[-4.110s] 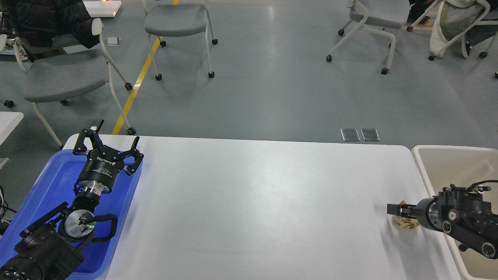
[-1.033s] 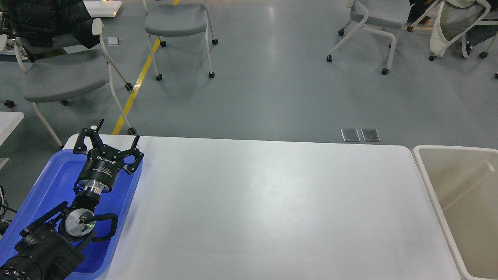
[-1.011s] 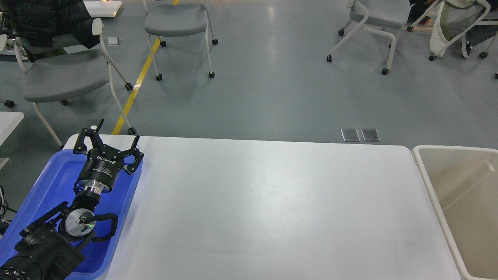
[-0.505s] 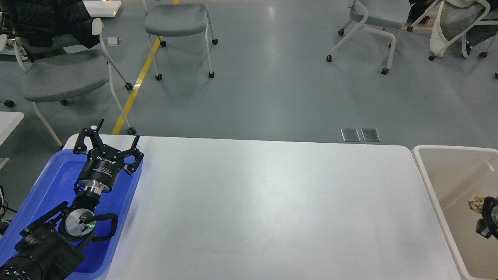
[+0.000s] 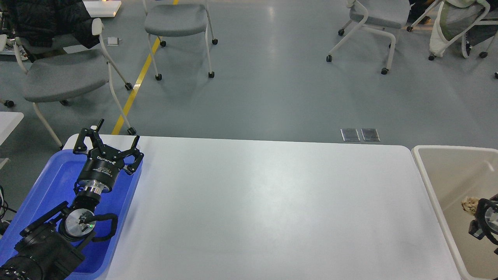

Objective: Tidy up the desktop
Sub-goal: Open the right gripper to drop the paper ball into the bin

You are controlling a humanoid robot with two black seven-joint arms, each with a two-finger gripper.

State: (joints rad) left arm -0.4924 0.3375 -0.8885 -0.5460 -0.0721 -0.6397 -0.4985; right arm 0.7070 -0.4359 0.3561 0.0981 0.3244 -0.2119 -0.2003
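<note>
Dropping the crumpled paper wad [image 5: 469, 203] into the beige bin [image 5: 428, 171] looks like your current step; the right gripper [image 5: 479, 212] seems clamped on it, though I cannot tell. Left gripper [image 5: 107, 146] hangs spread above the blue tray [image 5: 58, 171]. The desktop [image 5: 272, 210] lies between; release next.

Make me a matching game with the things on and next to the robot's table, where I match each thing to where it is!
Things:
1. flat blue plastic tray
2. deep beige plastic bin
3. crumpled tan paper wad
4. open black left gripper

Places:
A. inside the bin, by the right arm's tip
B. at the left end of the smooth white desktop
C. past the desktop's right end
D. above the tray's far right corner

Pairs: 1-B, 2-C, 3-A, 4-D
</note>
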